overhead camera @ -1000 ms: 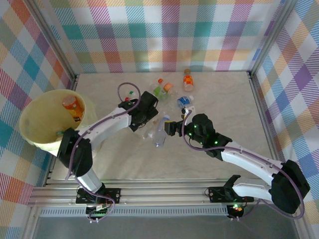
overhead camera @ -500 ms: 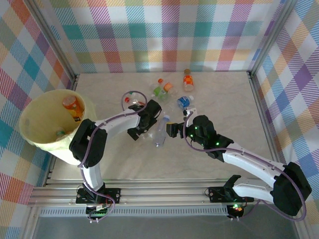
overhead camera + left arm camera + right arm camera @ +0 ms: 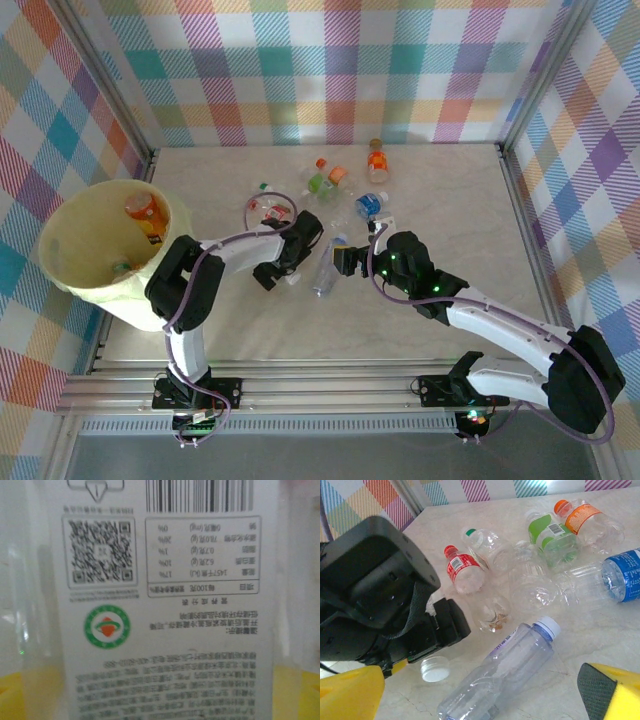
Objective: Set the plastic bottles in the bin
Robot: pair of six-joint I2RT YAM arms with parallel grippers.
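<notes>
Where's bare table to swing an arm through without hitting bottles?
Free: right side of the table, between the blue-labelled bottle and the right rail; the near strip before the white-capped bottle. Crowded: bottles around the left end effector.

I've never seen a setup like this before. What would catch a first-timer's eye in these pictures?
First the big cream bin at the left edge of the table, with an orange bottle already inside. Next, the scatter of plastic bottles toward the back of the table, with red, green, orange and blue labels. The left arm and the right arm reach in from the near edge, with a clear white-capped bottle lying between them.
</notes>
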